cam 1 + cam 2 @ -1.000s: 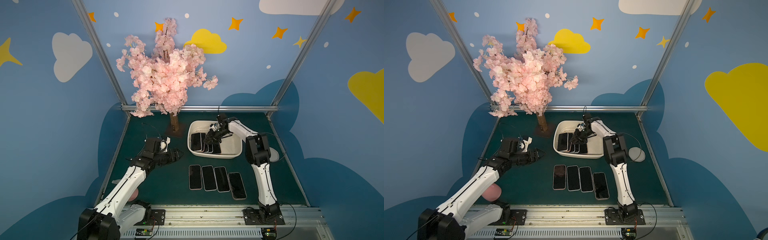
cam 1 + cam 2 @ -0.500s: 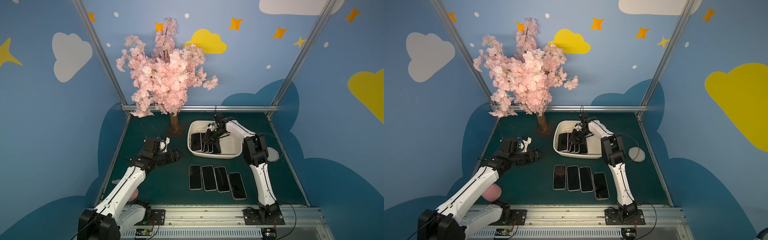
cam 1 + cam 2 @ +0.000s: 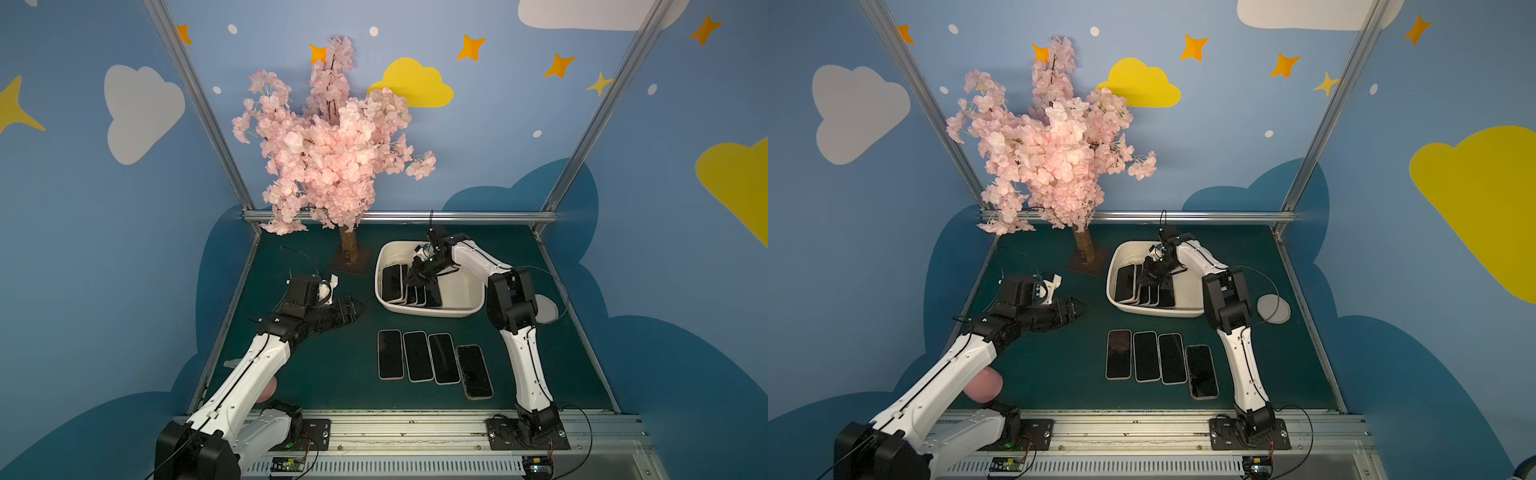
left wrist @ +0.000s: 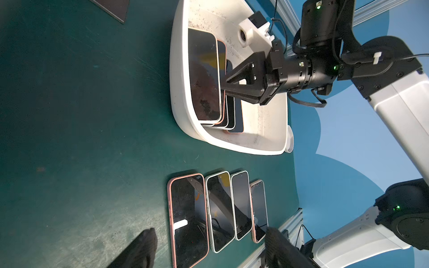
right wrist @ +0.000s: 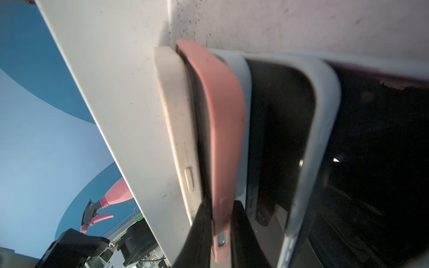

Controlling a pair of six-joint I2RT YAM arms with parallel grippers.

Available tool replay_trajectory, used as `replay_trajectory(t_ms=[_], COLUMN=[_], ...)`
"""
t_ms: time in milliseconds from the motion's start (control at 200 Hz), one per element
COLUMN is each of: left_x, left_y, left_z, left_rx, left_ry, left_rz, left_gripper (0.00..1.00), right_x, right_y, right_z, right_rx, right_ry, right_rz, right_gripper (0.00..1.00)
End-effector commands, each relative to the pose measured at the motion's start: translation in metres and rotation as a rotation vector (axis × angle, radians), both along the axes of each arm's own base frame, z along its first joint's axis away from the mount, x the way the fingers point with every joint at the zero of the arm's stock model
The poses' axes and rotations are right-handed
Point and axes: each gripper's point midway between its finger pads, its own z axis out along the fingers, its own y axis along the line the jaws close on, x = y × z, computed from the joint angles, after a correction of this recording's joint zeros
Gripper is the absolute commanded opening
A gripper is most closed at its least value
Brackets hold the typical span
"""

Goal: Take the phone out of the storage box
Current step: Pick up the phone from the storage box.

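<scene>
1. Right wrist view: the right gripper (image 5: 221,222) pinches the pink-cased phone (image 5: 220,116) by its edge, likely because the phones lean packed together.
2. That phone sits inside the storage box (image 3: 457,286), one o'clock on the table (image 3: 316,374).
3. The left gripper (image 3: 347,309), spread, hovers at nine o'clock, out of the way.

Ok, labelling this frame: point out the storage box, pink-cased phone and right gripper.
storage box (image 3: 459,293), in a top view, bare inside.
pink-cased phone (image 5: 220,116), right wrist view, pink side edge.
right gripper (image 5: 221,210), right wrist view, between fingertips.
</scene>
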Motion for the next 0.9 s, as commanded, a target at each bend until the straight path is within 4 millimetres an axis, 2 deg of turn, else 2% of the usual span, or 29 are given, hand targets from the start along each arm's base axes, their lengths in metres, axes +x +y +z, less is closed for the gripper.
replay_trajectory(t_ms=[0,165,320,546,736,896], left_x=[0.003,0.010,0.017,0.029,0.038,0.048], left_y=[0.000,-0.006,-0.018,-0.045,-0.082,-0.109], left_z=[0.005,0.008,0.015,0.032,0.042,0.039], left_rx=[-0.018,-0.057,-0.123,-0.229,-0.296,-0.334], left_ry=[-0.020,-0.022,-0.026,-0.074,-0.082,-0.061], left_rz=[0.005,0.006,-0.027,-0.100,-0.217,-0.270], left_gripper=[0.77,0.78,0.78,0.79,0.79,0.80], right_x=[0.008,0.014,0.008,-0.006,-0.017,-0.029], right_y=[-0.037,-0.074,-0.095,-0.099,-0.094,-0.089], right_z=[0.011,0.034,0.050,0.085,0.130,0.169], right_rx=[-0.092,-0.072,-0.024,0.091,0.180,0.256], right_ry=[-0.044,-0.073,-0.093,-0.155,-0.213,-0.254], right_rz=[-0.062,-0.123,-0.141,-0.126,-0.106,-0.088], right_gripper=[0.03,0.03,0.03,0.03,0.03,0.03])
